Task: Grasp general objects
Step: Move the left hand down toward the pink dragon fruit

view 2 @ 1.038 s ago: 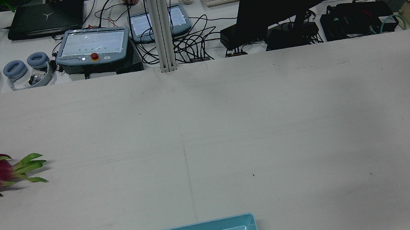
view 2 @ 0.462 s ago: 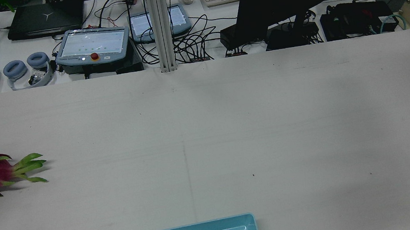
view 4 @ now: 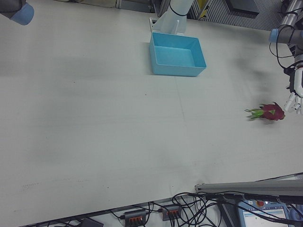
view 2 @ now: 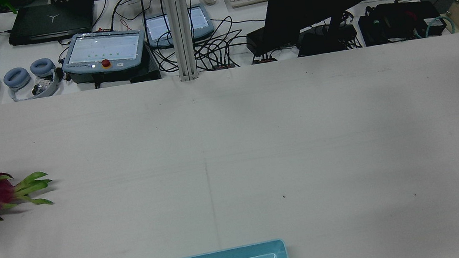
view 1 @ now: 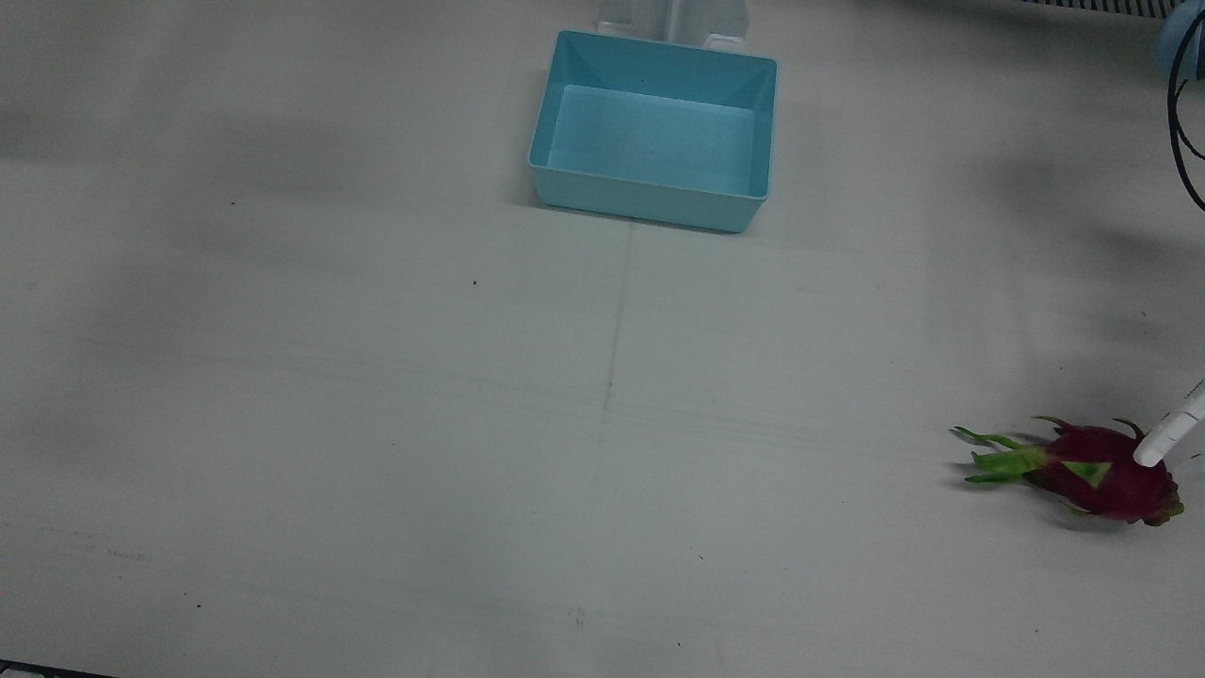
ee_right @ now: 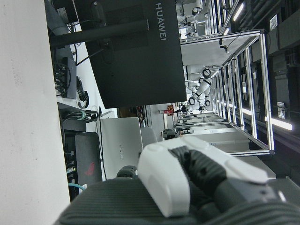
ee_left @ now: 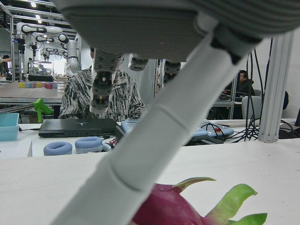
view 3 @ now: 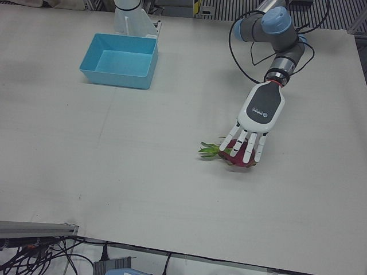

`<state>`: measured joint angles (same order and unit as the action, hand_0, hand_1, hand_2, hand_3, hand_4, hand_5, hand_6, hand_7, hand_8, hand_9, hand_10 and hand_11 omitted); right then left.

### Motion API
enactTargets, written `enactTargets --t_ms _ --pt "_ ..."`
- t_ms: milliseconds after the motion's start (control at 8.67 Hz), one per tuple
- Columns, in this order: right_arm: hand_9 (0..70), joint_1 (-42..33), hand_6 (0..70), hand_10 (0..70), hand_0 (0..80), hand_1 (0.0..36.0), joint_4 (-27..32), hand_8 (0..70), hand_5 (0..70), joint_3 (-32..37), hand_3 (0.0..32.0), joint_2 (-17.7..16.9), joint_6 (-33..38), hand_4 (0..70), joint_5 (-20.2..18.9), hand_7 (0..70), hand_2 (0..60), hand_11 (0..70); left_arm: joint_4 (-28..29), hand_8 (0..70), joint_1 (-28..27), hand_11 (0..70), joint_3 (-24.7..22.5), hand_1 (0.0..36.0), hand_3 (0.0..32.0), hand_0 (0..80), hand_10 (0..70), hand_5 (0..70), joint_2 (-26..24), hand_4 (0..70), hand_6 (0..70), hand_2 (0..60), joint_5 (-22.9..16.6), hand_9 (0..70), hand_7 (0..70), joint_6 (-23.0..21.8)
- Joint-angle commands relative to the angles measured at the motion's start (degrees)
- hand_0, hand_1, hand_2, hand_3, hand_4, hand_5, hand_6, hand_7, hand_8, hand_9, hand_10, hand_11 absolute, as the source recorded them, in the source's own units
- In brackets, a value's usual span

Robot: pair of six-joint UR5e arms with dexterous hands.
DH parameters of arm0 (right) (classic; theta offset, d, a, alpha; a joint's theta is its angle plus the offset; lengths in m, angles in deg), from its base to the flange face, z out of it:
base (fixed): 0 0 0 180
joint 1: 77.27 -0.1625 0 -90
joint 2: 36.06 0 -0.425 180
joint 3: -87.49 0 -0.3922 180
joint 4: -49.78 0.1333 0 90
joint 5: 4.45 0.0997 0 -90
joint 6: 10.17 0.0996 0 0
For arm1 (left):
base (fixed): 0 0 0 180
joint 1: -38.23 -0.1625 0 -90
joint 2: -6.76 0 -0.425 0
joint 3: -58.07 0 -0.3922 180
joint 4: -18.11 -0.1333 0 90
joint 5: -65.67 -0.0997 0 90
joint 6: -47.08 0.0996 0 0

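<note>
— Where did the dragon fruit lie, and where was the left hand?

— The fruit lay on its side on the bare white table, far out on the robot's left half, well apart from the blue bin, which was empty. Its green leafy tips pointed toward the table's middle. The left hand hung over the red body with its fingers spread wide and pointing nearly level, holding nothing. From the left-front view alone I couldn't say whether any fingertip was already touching the skin; the front view showed one finger across the fruit's far end, perhaps just above it.

— And the right hand?

— Only its own camera showed it, close to the lens and away from the work. Whether it was open or closed I cannot tell.

— How would the fruit handle?

— I'd judge it fairly heavy for its size, firm under the skin, smooth and somewhat waxy, and rounded enough to roll. The green scales are soft and would bend or tear, so no hold there. Better to wrap the fingers round the thick red middle, across its short width, closing gently but fully so it couldn't slip out endways.
</note>
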<state>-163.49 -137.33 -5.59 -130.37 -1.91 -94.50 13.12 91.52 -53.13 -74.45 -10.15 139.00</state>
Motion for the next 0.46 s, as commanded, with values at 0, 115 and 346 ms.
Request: enactTargets --t_ms 0,115,346 --pt "0.0 0.0 0.0 0.0 0.0 0.0 0.0 0.0 0.0 0.0 0.0 0.0 0.0 0.0 -0.04 0.0 0.0 0.0 1.3 0.0 -0.21 0.0 5.72 36.0 19.0 80.0 0.0 0.0 -2.89 5.4 0.0 60.0 3.05 4.2 28.3 0.01" --pt "0.0 0.0 0.0 0.0 0.0 0.0 0.0 0.0 0.0 0.0 0.0 0.0 0.0 0.0 -0.04 0.0 0.0 0.0 1.39 0.0 -0.21 0.0 7.22 36.0 19.0 80.0 0.0 0.0 -3.78 4.6 0.0 60.0 3.05 4.1 27.6 0.01" --pt "0.0 0.0 0.0 0.0 0.0 0.0 0.0 0.0 0.0 0.0 0.0 0.0 0.0 0.0 -0.04 0.0 0.0 0.0 0.51 0.0 -0.3 0.0 7.49 36.0 19.0 80.0 0.0 0.0 -5.01 4.8 0.0 60.0 3.13 4.3 28.7 0.45"
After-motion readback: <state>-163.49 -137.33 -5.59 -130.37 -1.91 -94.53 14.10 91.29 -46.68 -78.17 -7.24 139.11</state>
